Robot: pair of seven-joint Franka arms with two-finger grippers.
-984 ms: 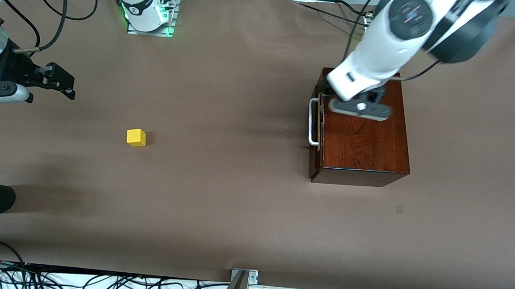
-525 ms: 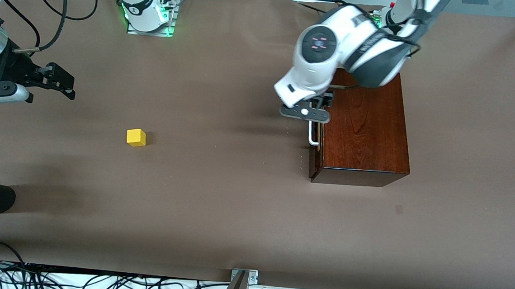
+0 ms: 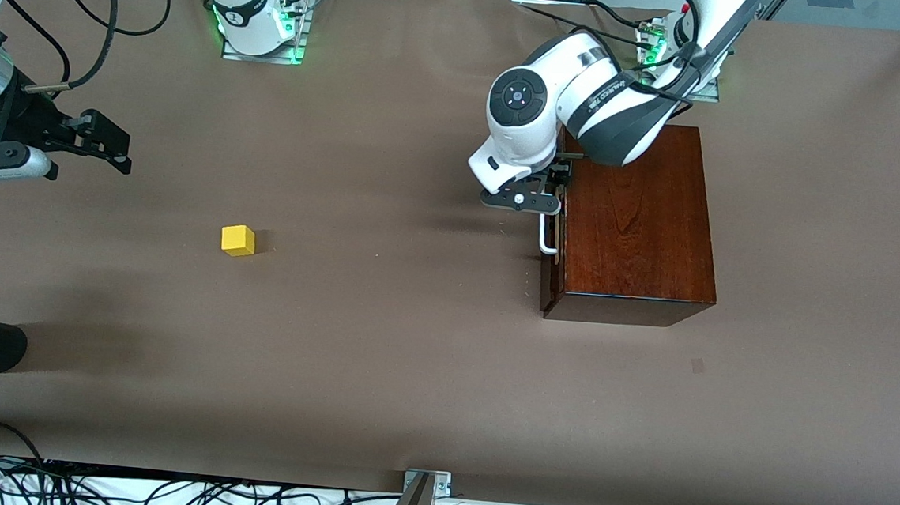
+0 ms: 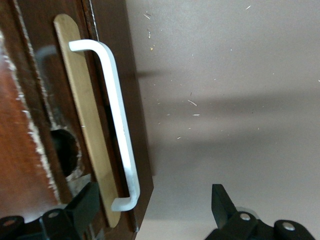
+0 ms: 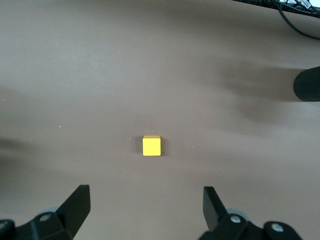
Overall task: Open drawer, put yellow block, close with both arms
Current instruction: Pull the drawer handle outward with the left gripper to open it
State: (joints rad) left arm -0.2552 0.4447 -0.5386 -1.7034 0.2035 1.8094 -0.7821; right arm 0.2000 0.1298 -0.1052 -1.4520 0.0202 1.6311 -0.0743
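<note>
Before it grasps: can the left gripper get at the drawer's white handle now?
Probably yes: the left gripper is open beside the drawer, its fingers straddling the white handle, with nothing between them.

Even overhead light, soft shadows on table (image 3: 380,343), frames sharp.

both hands (image 4: 150,210) (image 5: 145,207) spread wide
</note>
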